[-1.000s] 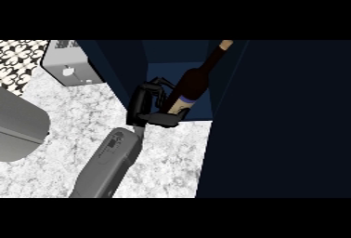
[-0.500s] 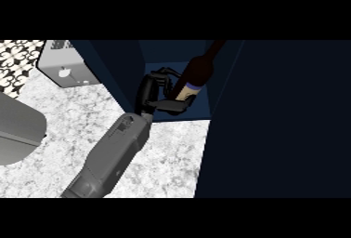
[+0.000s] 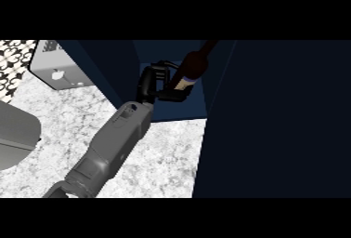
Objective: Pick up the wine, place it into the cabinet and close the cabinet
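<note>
Right now, at the 9 o'clock edge of the head view, there is a rounded grey shape [image 3: 14, 139] that I cannot identify. Up at 10 o'clock a black-and-white patterned surface [image 3: 12, 60] meets a small grey box [image 3: 58, 69] standing on the marbled counter [image 3: 165, 158].

My grey forearm [image 3: 109, 148] comes in from 7 o'clock and runs up toward 12 o'clock across the counter. It ends at my left hand [image 3: 152, 84], which is just inside the open front of the dark blue cabinet [image 3: 116, 69]. The fingers are curled round the lower body of the wine bottle [image 3: 193, 62], clamped at the level of its pale label [image 3: 184, 84].

The bottle is tilted, with its neck pointing toward 1 o'clock and its base toward 7 o'clock. It lies within the cabinet's opening, between the left wall and the right side. I cannot tell whether its base touches the cabinet floor [image 3: 175, 114], because my hand covers that end.

From 1 o'clock to 5 o'clock a broad dark panel [image 3: 274, 121] of the cabinet fills the view. The opening is uncovered.
</note>
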Controlling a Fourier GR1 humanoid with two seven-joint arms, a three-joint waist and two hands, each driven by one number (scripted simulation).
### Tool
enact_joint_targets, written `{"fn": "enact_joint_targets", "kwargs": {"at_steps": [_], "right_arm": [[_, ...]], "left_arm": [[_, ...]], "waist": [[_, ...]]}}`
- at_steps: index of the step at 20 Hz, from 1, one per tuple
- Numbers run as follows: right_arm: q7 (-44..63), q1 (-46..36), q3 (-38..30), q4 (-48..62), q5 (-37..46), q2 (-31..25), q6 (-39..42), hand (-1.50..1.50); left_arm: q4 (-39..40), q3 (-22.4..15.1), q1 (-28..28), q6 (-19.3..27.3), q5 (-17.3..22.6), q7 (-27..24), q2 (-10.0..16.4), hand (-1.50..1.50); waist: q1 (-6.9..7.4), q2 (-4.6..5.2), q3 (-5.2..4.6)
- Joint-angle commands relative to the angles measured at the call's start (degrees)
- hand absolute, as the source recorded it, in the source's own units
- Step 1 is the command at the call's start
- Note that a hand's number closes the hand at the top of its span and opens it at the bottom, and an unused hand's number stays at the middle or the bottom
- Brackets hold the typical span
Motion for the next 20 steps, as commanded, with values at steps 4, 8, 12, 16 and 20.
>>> {"fn": "enact_joint_targets", "kwargs": {"at_steps": [4, 8, 12, 16, 20], "right_arm": [[-0.76, 3.76, 2.02, -5.76, -2.94, 0.66, 0.87, -1.50], [-1.40, 4.82, 1.16, -7.16, -4.20, -0.04, 1.89, -1.50], [-2.22, 6.44, 0.47, -7.08, -4.93, -0.60, 2.57, -1.50], [-3.43, 6.68, 1.54, -7.57, -4.84, -0.73, 3.67, -1.50], [-3.66, 6.05, 2.50, -6.56, -4.21, -0.02, 3.90, -1.50]], "left_arm": [[8.99, 4.35, -3.88, -2.73, 2.44, -3.00, 0.56, 1.50], [11.45, 6.34, -7.01, -1.93, 3.47, -2.60, 0.24, 1.50], [13.68, 6.73, -8.67, -0.06, 2.92, -4.23, 0.32, 1.50], [16.09, 6.94, -10.35, 2.95, 2.21, -5.03, 0.56, 1.50], [17.67, 5.92, -11.91, 4.74, 0.37, -6.60, 2.16, -1.50]], "waist": [[-0.42, 0.58, 0.01], [-0.74, 0.65, 0.02], [-1.01, 0.71, 0.03], [-2.40, 1.10, 0.01], [-2.13, 1.24, -0.05]]}}
